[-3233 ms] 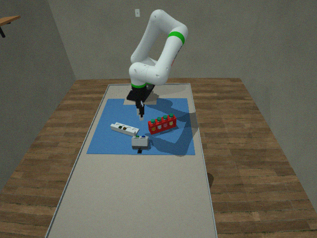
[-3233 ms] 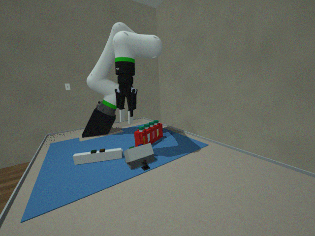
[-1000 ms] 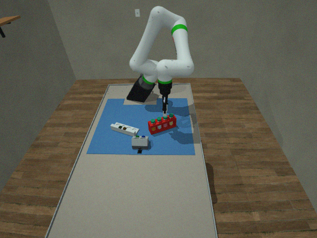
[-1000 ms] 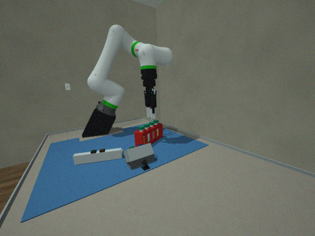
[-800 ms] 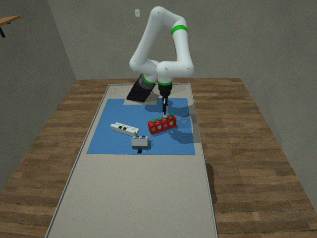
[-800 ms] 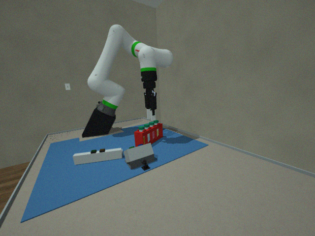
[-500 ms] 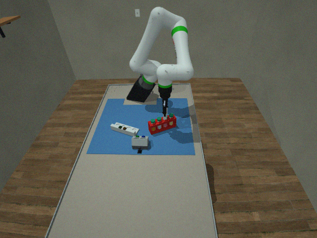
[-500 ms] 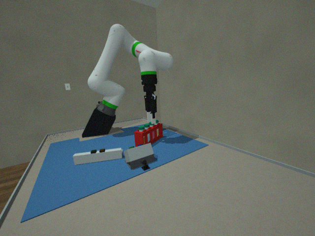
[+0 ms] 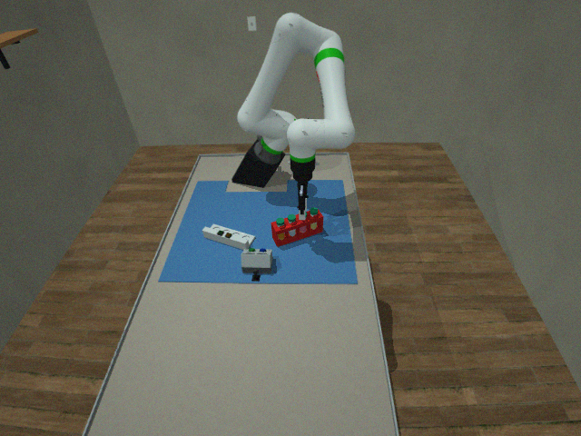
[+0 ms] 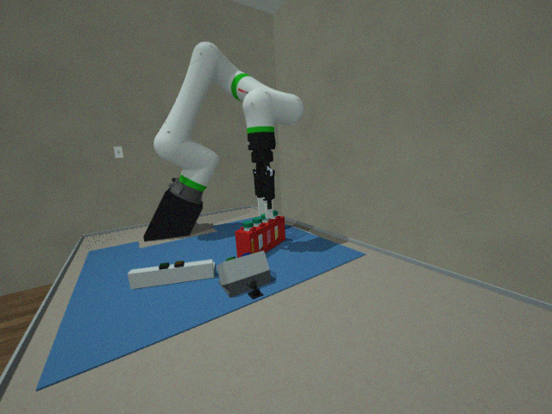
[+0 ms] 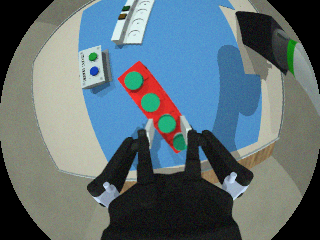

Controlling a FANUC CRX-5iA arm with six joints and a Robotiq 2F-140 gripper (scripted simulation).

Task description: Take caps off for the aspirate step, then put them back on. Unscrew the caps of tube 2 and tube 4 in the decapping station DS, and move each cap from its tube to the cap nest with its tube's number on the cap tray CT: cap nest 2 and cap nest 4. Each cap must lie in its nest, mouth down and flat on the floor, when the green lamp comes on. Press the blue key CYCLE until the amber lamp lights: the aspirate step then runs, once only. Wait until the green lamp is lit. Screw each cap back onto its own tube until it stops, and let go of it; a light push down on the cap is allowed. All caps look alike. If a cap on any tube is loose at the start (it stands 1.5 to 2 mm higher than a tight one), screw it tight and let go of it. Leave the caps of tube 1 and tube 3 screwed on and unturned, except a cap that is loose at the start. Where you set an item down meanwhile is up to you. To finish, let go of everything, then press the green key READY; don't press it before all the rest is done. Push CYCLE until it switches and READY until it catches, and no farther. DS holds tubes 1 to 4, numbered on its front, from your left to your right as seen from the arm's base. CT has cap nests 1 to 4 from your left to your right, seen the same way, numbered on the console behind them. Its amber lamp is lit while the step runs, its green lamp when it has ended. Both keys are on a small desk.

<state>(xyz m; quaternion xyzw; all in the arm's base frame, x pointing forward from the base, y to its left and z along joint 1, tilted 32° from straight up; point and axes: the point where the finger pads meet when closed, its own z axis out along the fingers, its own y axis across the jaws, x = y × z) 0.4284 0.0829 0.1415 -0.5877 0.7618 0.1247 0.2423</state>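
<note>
The red decapping station (image 9: 297, 227) stands on the blue mat with four green-capped tubes in a row; it also shows in the exterior view (image 10: 260, 235) and in the wrist view (image 11: 155, 107). My gripper (image 11: 167, 123) points straight down over it, partly open. Its white fingertips stand on either side of the cap of tube 2 (image 11: 167, 123), second from the right in the top view (image 9: 302, 214). I cannot tell whether they touch the cap. The cap of tube 1 (image 11: 179, 142) is partly hidden by a finger. The white cap tray (image 9: 228, 235) lies to the left with empty nests and both lamps dark.
The small key desk (image 9: 256, 257) sits in front of the tray, with the green key (image 11: 92, 58) and the blue key (image 11: 94, 71) on top. The arm's black base (image 9: 257, 166) stands at the mat's far edge. The table rim runs close on the right.
</note>
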